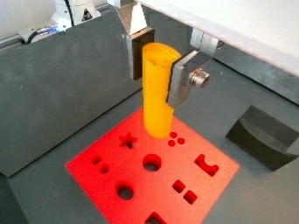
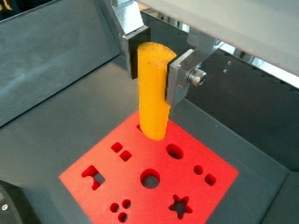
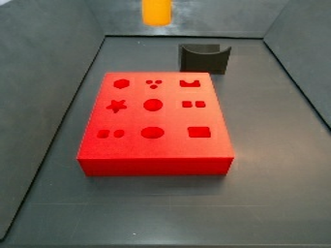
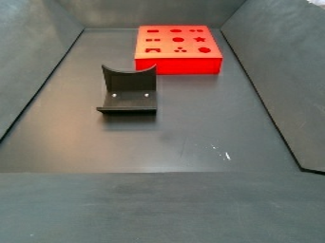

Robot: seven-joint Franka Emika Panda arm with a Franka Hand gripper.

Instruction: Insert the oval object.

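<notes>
Hanging high above the red block (image 3: pixel 157 124), the gripper (image 1: pixel 156 68) has its fingers (image 1: pixel 184 80) closed on the upper part of the oval object (image 1: pixel 158 89), which points straight down in both wrist views. In a side view only the peg's lower end shows, at twelve o'clock, well apart from the block. The oval hole (image 3: pixel 153 132) sits toward six o'clock. The danger, I judge, is descending over a wrong cutout, or with the oval turned off-axis, so it jams on the rim. The dark holder (image 4: pixel 128 91) rests apart on the bench (image 4: pixel 191 142).
</notes>
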